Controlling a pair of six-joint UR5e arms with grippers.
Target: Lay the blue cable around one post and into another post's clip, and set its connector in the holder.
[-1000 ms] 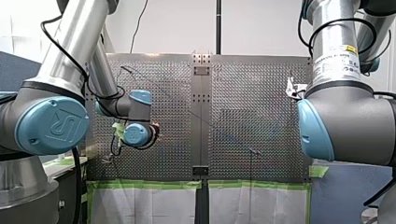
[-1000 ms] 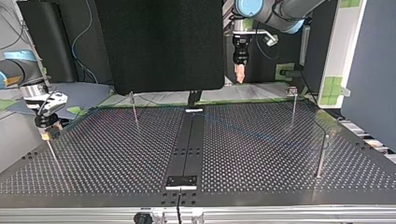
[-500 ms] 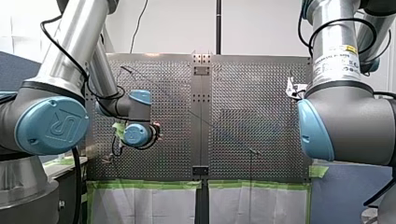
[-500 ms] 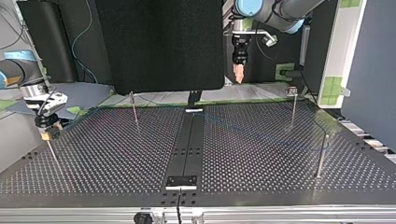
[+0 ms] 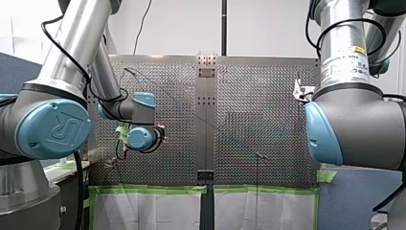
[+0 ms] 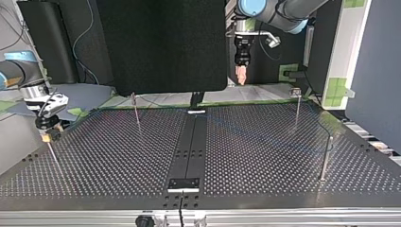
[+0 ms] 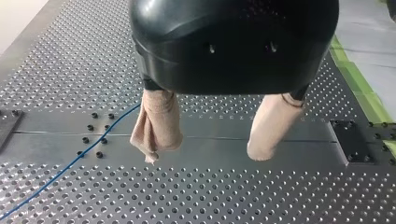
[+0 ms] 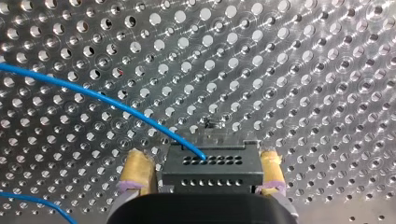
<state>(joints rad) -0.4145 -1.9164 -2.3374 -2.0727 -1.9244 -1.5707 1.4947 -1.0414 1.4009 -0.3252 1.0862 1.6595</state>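
Perforated table (image 6: pixel 265 156), blue cable (image 8: pixel 100 96), white wall (image 5: pixel 182 26)

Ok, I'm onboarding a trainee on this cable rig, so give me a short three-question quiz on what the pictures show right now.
1. True or false: the left hand is clamped on the blue cable.
2. What sits between the right hand's yellow pads? A) a bolt B) the black connector C) nothing
3. Fill in: in the top view, the right hand shows at the view's ___ side.
Key: 1 false, its beige pads stand apart with nothing between them; 2 B; 3 left.
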